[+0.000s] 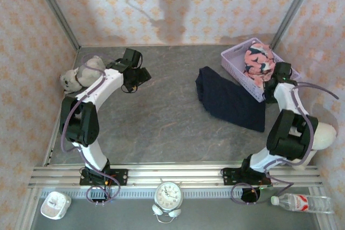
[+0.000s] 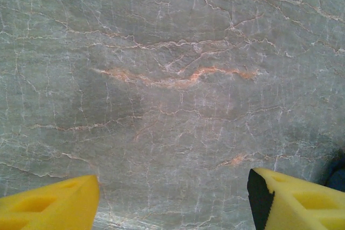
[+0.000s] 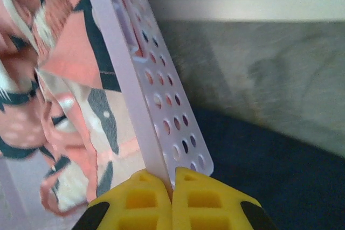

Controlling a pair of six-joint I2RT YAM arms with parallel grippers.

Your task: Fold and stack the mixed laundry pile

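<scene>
Over by the basket, my right gripper: pressed together, pinching the wall of the lavender basket.
My left gripper: spread wide above bare table.
Pink garment: bunched inside the basket.
Navy garment: lying on the table, its edge against the basket.
Handling: both look soft, light and limp; I'd pinch a hem corner, not the middle.

A large, plain dark navy soft garment lies unfolded and rumpled on the grey marbled surface, its right edge against a lavender plastic lattice basket. A smaller salmon-pink garment, printed with navy-and-white shapes, sits bunched in a heap inside that basket.
</scene>
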